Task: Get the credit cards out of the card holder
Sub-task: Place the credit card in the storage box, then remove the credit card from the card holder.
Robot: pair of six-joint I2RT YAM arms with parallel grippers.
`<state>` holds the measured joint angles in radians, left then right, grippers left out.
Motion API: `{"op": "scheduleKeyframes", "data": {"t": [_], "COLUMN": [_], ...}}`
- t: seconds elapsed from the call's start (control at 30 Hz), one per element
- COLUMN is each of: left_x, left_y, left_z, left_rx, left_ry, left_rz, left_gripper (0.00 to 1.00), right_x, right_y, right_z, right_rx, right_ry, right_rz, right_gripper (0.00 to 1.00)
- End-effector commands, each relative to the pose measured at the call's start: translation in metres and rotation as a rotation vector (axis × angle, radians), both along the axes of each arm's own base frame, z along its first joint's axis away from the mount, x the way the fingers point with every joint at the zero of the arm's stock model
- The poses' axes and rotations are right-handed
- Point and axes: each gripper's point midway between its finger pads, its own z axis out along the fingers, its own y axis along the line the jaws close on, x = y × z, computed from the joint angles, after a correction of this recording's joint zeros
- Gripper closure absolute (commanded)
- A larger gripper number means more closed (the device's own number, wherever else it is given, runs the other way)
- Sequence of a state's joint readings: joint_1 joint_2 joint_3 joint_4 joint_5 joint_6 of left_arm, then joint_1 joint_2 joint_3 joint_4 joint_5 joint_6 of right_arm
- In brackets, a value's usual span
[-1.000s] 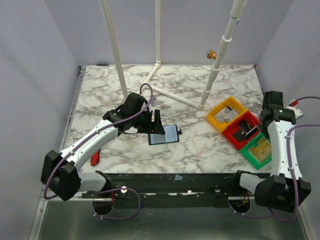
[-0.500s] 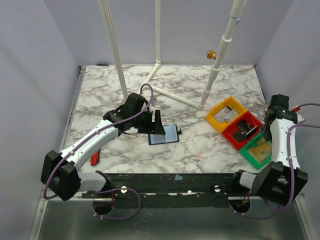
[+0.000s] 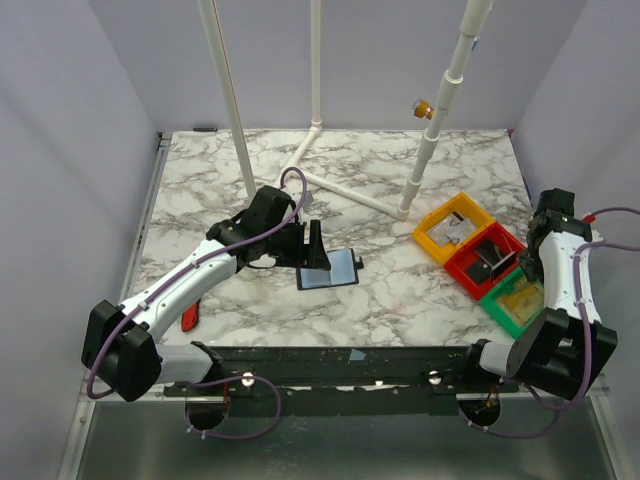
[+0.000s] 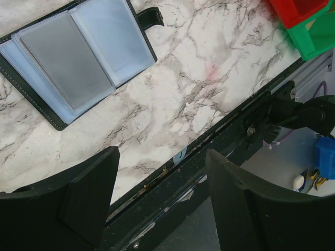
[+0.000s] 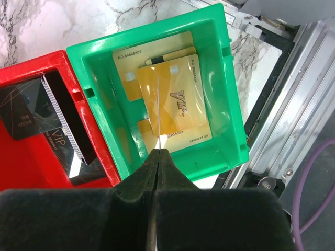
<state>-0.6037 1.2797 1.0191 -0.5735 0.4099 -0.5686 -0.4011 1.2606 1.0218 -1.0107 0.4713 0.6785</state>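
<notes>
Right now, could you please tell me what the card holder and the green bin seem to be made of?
Card holder: probably black leather or an imitation, judging by its stitched edge, with translucent glossy plastic sleeves inside. Green bin: moulded plastic, judging by its smooth, slightly shiny walls.

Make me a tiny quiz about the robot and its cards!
1. True or false: the left gripper is shut.
2. Which holds gold cards? A yellow bin, B red bin, C green bin.
3. Fill in: the right gripper pinches a thin ____.
Key: 1 false, it is open; 2 C; 3 card.
</notes>
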Motion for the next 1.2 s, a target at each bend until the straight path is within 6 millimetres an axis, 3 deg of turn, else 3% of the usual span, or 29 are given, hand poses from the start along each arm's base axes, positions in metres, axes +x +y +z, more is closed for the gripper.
{"op": "scheduleKeyframes", "data": {"t": [0.0,0.07,0.23,0.3,0.57,0.8,0.9,1.03,1.17], "left_x": [-0.002,-0.003,-0.004,-0.003,-0.003,0.000,0.002,0.006,0.012], "left_y": [-0.001,-0.001,-0.001,-0.001,-0.001,0.004,0.006,0.016,0.030], "left_z": [0.008,0.008,0.007,0.007,0.007,0.007,0.008,0.008,0.003], "left_rx": [-0.018,-0.018,-0.018,-0.018,-0.016,0.007,0.015,0.024,0.043], "left_ry": [-0.025,-0.026,-0.024,-0.023,-0.024,-0.036,-0.046,-0.050,-0.039], "left_rz": [-0.019,-0.020,-0.021,-0.021,-0.020,-0.002,0.014,0.054,0.112], "left_gripper": [0.31,0.31,0.31,0.31,0.31,0.31,0.30,0.30,0.30], "right_x": [0.002,0.003,0.004,0.005,0.018,0.044,0.057,0.079,0.102], "right_y": [0.001,0.001,0.002,0.002,0.016,0.039,0.057,0.101,0.166], "right_z": [-0.009,-0.011,-0.005,-0.004,0.010,0.043,0.053,0.053,0.044], "right_rx": [0.023,0.031,0.023,0.026,0.087,0.158,0.198,0.224,0.273], "right_ry": [0.011,0.015,-0.007,-0.013,-0.094,-0.254,-0.317,-0.354,-0.364], "right_rz": [0.010,0.015,0.022,0.027,0.119,0.233,0.297,0.403,0.542], "right_gripper": [0.99,0.97,0.46,0.32,0.00,0.00,0.00,0.00,0.00]}}
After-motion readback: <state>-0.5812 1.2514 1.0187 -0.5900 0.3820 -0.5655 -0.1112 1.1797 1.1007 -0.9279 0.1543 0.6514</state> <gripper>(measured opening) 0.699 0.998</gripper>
